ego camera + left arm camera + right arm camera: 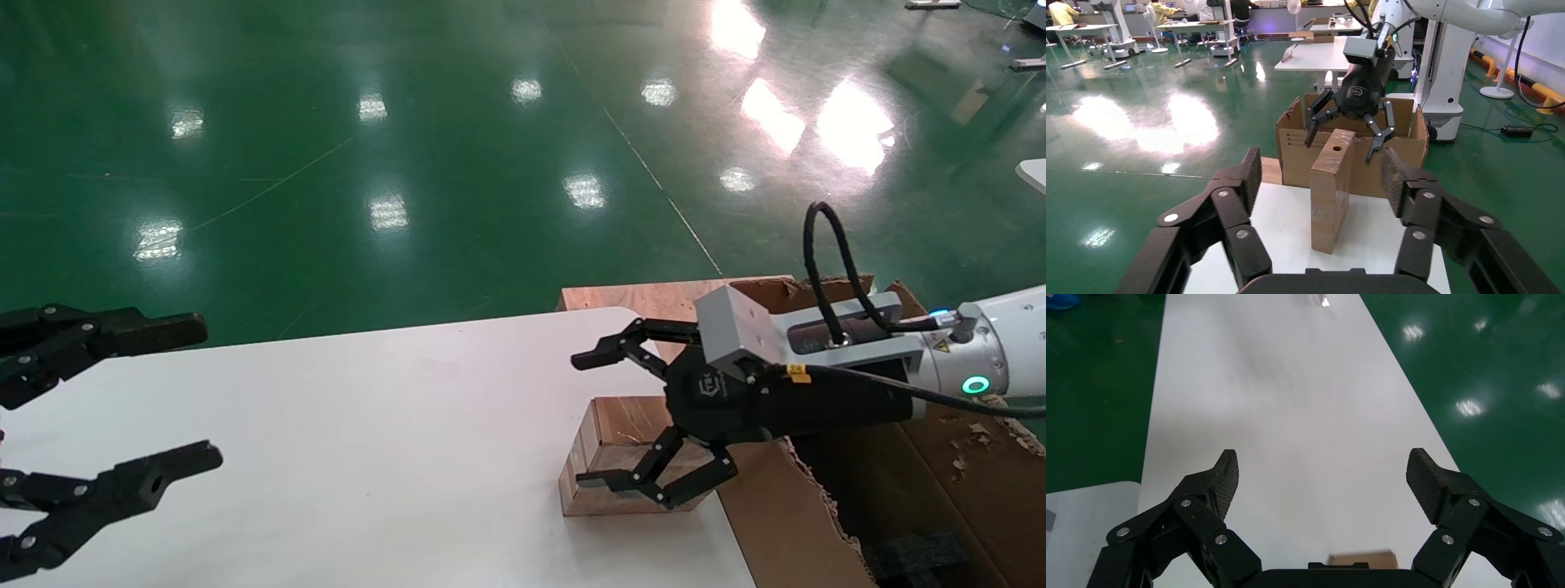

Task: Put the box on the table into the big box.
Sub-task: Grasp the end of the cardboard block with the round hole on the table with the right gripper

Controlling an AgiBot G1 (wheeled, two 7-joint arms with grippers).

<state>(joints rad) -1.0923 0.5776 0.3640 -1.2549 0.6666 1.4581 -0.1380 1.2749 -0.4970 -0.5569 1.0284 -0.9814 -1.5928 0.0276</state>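
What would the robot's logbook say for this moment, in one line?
right gripper: open above box | box on table | left gripper: mostly open, closing

A: The tabletop (368, 425) looks smooth, matt white; the small box (609, 457) looks like taped brown cardboard.
B: The carton (784, 506) is rough corrugated cardboard with ragged edges. The floor (409, 122) is glossy green.

Small print on the big box (1292, 138) side, unreadable, no other legible text

Black right claw (603, 418), white arm, looped cable.
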